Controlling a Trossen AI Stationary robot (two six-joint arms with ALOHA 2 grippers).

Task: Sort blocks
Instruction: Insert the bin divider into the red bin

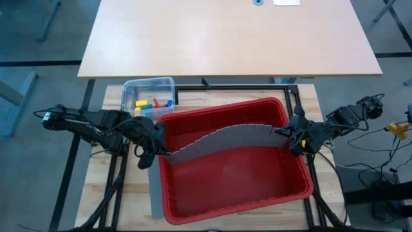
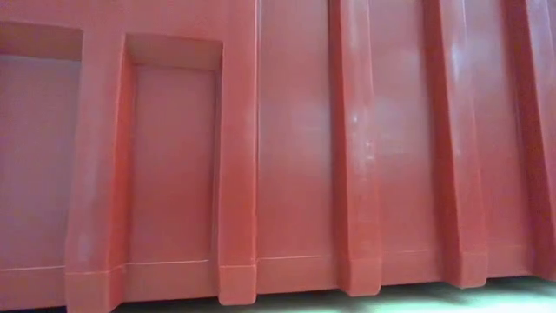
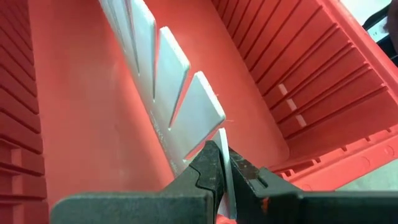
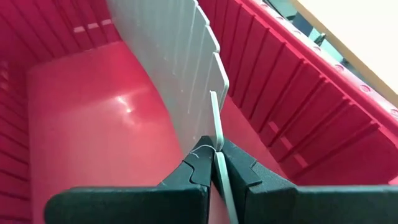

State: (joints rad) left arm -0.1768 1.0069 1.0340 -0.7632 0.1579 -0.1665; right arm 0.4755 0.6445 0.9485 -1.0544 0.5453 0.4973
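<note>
The blocks (image 1: 153,103), red, yellow, green and blue, lie in a small clear tub (image 1: 148,86) at the far left corner of a big red bin (image 1: 302,191). A long grey slotted divider panel (image 1: 225,138) stands on edge across the bin, bowed toward the far side. My left gripper (image 1: 161,149) is shut on its left end and my right gripper (image 1: 288,133) on its right end. No gripper touches the blocks. My left gripper pinches the panel's left end edge (image 3: 222,142) between its two fingers, slanting down from the table's left, along the panel's length. The panel stands upright inside the bin. My right gripper pinches the panel's right end edge (image 4: 216,121) between its two fingers, slanting down from the table's right. The thin sheet runs upright between the fingers and curves away into the bin.
The bin's ribbed walls (image 3: 323,74) stand close on both sides of the panel. The bin's outer wall (image 2: 278,156) fills the low view. Another grey strip (image 1: 154,193) lies along the bin's left side. A light wooden desk (image 1: 225,38) stands beyond the table.
</note>
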